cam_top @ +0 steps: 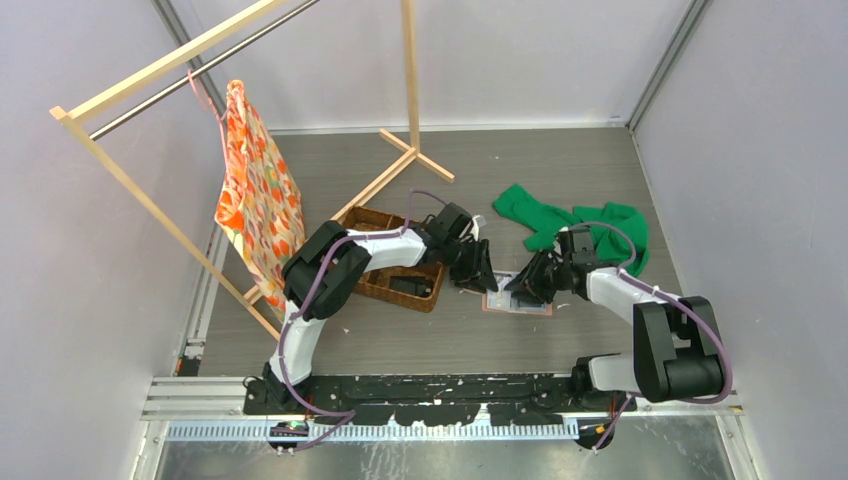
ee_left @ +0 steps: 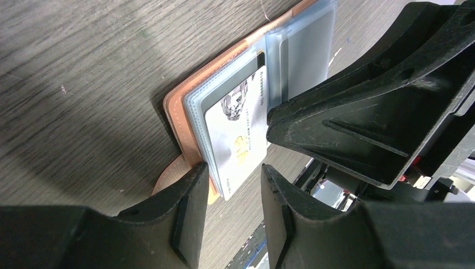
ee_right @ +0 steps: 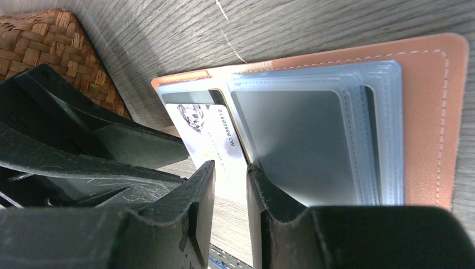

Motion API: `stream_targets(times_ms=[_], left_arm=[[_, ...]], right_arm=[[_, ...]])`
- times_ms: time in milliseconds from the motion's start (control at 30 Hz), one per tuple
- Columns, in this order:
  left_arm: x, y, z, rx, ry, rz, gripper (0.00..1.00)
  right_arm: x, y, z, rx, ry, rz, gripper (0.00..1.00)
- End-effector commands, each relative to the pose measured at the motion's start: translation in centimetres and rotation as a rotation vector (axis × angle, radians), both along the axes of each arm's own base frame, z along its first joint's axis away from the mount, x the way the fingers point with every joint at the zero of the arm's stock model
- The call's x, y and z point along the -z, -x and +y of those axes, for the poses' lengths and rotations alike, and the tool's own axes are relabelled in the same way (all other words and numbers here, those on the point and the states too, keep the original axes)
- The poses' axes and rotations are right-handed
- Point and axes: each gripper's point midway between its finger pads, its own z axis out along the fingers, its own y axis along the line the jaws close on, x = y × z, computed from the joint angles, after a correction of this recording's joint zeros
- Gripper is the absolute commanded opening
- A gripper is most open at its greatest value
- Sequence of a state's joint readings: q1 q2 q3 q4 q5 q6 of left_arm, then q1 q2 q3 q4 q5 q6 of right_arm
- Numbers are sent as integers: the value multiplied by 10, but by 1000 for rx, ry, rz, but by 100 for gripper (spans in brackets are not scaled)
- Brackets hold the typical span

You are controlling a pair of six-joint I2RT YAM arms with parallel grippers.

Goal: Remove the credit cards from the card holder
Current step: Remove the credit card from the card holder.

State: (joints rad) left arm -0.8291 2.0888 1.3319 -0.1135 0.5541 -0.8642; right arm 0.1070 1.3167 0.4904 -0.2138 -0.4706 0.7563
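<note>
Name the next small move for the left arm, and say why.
Probably close the left end effector on the white card and draw it out. The card pokes past the edge of the open card holder, with its corner lying between the parted jaws. The right end effector bears on the clear sleeves, seemingly pinning the holder down.

Open card holder (ee_right: 431,112) flat on grey table (ee_right: 140,39), clear sleeves (ee_right: 313,140) fanned, white card (ee_right: 207,129) partly out, right gripper (ee_right: 231,188) slightly apart over its edge, basket (ee_right: 39,39) corner top left.
</note>
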Motion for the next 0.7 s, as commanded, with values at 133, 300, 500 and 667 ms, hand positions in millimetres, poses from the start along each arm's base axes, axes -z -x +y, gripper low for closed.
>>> stream_targets(times_ms=[133, 300, 500, 667], left_arm=[[3, 0, 2, 4, 5, 3, 39], [2, -1, 0, 5, 13, 4, 34], [0, -1, -2, 8, 24, 4, 25], [-5, -1, -4, 7, 41, -2, 19]], right_arm=[[-12, -11, 13, -42, -39, -57, 32], [-12, -11, 16, -44, -47, -58, 32], [-10, -10, 18, -51, -49, -53, 32], [-5, -9, 20, -52, -44, -41, 32]])
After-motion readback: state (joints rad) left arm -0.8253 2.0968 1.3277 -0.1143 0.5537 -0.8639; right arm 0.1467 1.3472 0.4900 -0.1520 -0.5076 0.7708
